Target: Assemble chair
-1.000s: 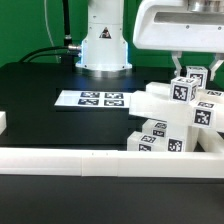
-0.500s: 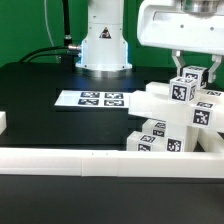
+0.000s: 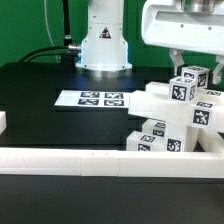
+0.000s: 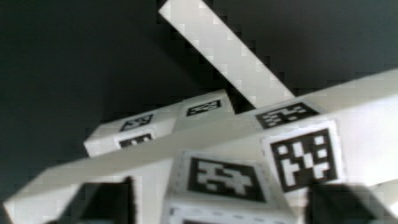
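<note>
Chair parts (image 3: 172, 118) of white plastic, stacked at about 4 o'clock on a black table, under a robot gripper.

Black tabletop (image 3: 40, 95) fills the exterior view, with a green backdrop behind it. The arm's white base (image 3: 103, 40) stands at 12 o'clock, black cables trailing toward 10 o'clock. A flat marker board (image 3: 90, 99) with black-and-white square tags lies near the centre, just toward 9 o'clock of the parts. A long plain white rail (image 3: 100, 158) runs across at 6 o'clock. The blocky parts each carry square tags; no readable words show. The gripper (image 3: 193, 66) hangs at 2 o'clock over the topmost tagged block (image 3: 194, 77), fingers set to either side; whether they touch it cannot be told. In the wrist view, dark fingertips (image 4: 103, 200) flank a tagged block (image 4: 222, 175).
</note>
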`<state>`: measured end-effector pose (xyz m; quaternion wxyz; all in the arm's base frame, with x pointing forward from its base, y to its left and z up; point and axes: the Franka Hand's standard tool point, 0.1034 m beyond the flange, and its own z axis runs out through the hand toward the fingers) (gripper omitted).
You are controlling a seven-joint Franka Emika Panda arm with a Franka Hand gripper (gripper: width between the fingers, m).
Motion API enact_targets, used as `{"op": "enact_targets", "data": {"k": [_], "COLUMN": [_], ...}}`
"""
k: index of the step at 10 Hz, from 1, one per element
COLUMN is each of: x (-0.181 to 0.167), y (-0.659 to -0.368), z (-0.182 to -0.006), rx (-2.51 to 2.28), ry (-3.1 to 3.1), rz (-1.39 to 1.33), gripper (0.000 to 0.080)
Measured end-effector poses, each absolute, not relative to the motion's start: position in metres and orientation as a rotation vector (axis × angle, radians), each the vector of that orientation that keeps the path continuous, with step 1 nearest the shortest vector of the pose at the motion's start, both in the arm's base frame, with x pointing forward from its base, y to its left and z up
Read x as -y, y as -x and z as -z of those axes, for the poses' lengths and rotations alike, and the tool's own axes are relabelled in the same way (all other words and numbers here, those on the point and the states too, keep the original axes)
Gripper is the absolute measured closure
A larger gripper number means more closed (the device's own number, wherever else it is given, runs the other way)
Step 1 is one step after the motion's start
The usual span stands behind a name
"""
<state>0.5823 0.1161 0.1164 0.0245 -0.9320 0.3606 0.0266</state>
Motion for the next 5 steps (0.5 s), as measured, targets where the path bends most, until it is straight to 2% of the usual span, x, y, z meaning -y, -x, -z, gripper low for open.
{"op": "enact_targets", "data": {"k": [1,2,5], "x": [-0.116,-0.1158,-0.115], "y": [-0.5819,-0.5819,-0.5812], "z": [-0.1159,-0.1158,-0.1143], "rx": [-1.057,-0.936,-0.51], "ry": [2.905,2.944,3.074], "rz": [-0.082,-0.079,-0.061], "gripper": [0.0246,0.0167,0.015]}}
